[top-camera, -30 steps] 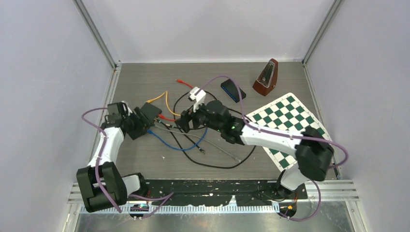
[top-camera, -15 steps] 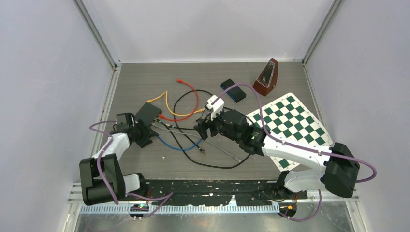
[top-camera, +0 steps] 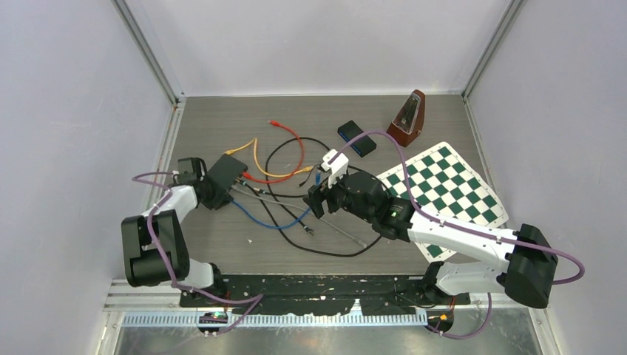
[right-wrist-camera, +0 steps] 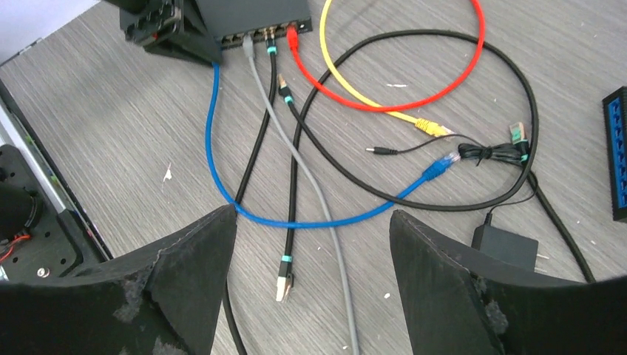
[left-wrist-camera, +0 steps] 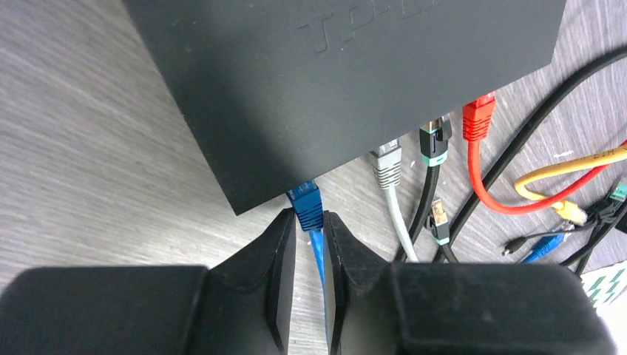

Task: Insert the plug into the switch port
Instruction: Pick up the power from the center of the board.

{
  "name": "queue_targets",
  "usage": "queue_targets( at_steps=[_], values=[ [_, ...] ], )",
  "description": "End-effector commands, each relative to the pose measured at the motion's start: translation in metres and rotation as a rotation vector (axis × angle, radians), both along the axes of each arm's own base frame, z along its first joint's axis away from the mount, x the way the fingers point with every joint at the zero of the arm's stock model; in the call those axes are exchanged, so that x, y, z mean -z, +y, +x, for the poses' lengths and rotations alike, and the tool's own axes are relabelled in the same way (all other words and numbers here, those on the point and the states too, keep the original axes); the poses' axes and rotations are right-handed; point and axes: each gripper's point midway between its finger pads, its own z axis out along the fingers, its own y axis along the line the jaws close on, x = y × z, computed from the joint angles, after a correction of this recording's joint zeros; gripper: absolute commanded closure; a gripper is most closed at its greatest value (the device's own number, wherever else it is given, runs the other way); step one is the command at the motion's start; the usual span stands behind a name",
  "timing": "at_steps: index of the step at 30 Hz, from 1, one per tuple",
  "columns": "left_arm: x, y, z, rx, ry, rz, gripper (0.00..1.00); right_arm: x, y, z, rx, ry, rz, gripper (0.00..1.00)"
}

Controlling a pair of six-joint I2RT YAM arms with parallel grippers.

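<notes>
**Step in hand: seating the plug.** The left gripper point(left-wrist-camera: 308, 248) is pressed in on the blue Ethernet plug point(left-wrist-camera: 307, 205), with one finger point(left-wrist-camera: 277, 259) against each side of its moulded boot. The plug sits at the front edge of the black plastic network switch point(left-wrist-camera: 333, 81). Its nose lies in the end port of the row, nearest the switch's corner (whether the latch has engaged cannot be told from any view). Along the same face, a grey-booted plug point(left-wrist-camera: 387, 166), a black plug with a teal band point(left-wrist-camera: 435, 140) and a red plug point(left-wrist-camera: 478, 118) each occupy a port.

The right gripper point(right-wrist-camera: 314, 244) hangs spread wide and empty above the loose cables on the grey wood-grain table point(right-wrist-camera: 111, 133), well apart from the switch.

**Status.** Judged from this layout, the task is near completion.

**Next move.** A short, straight push along the port axis is called for. Nothing restrains the switch, so it may slide back under load. A skewed push could jam the plug. Release only after the plug seats.
</notes>
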Motion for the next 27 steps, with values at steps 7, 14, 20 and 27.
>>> queue_targets(
  at_steps=[7,14,20,27],
  values=[
    [-0.005,0.033,0.048,-0.069,-0.036,0.068,0.84,-0.017,-0.001,-0.006,0.018,0.018,0.025,0.19],
    [-0.026,0.031,0.063,0.034,-0.064,0.018,0.72,-0.021,-0.029,0.015,0.220,0.030,-0.070,0.14],
    [-0.093,0.006,0.046,0.152,-0.193,0.004,0.07,-0.009,-0.065,0.029,0.371,0.020,-0.191,0.03],
    [-0.140,-0.028,0.000,0.380,-0.311,0.099,0.00,-0.022,-0.102,0.046,0.534,0.026,-0.157,0.05]
  ],
)
